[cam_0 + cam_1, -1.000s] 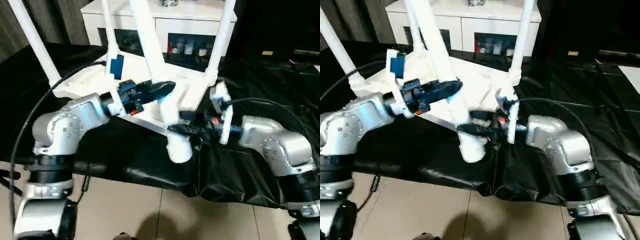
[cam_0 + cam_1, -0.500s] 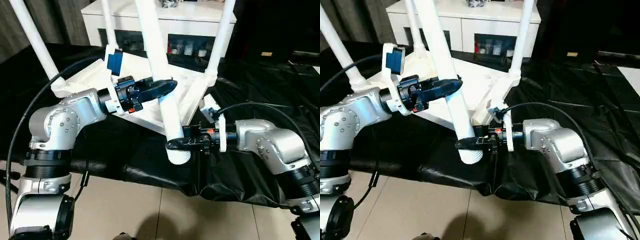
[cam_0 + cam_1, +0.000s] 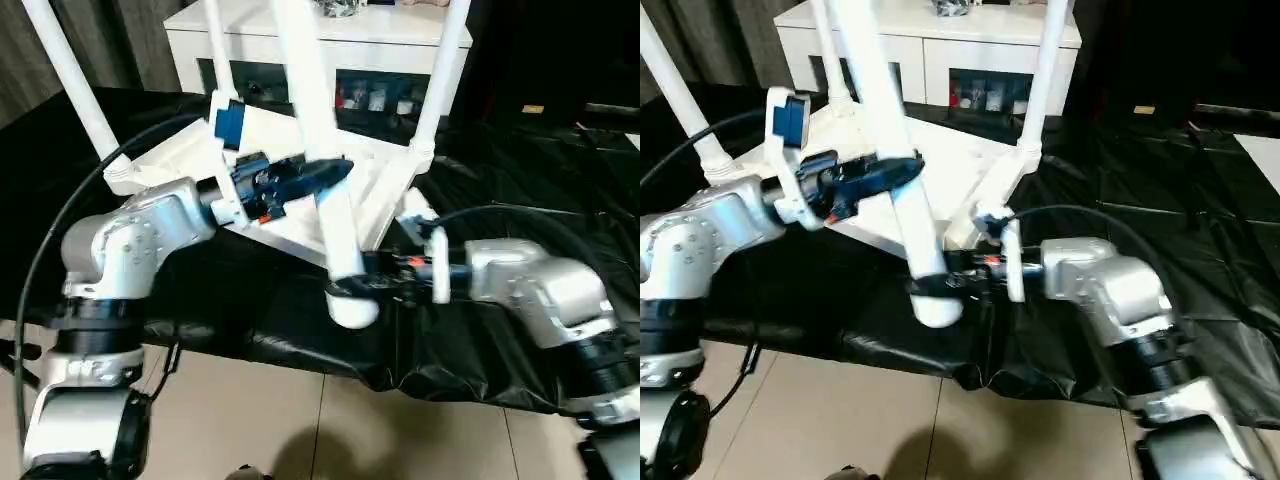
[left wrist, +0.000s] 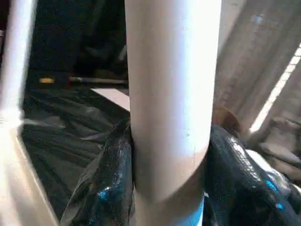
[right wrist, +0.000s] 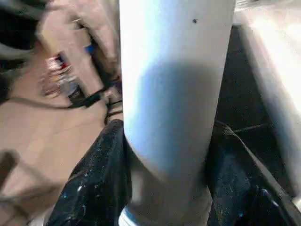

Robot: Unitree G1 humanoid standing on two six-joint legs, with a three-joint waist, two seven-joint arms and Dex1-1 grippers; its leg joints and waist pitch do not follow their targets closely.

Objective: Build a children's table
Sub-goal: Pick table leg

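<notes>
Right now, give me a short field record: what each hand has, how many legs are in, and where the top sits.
left hand: shut on the loose leg, upper grip
right hand: shut on the same leg, near its wide lower end
legs seated: three, standing up from the tabletop
tabletop: upside down on the black-covered work table
background: white cabinet behind the table

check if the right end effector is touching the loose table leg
Touching. In the right wrist view the black fingers press both sides of the white leg; the head view shows the right end effector clamped near its lower end.
</notes>
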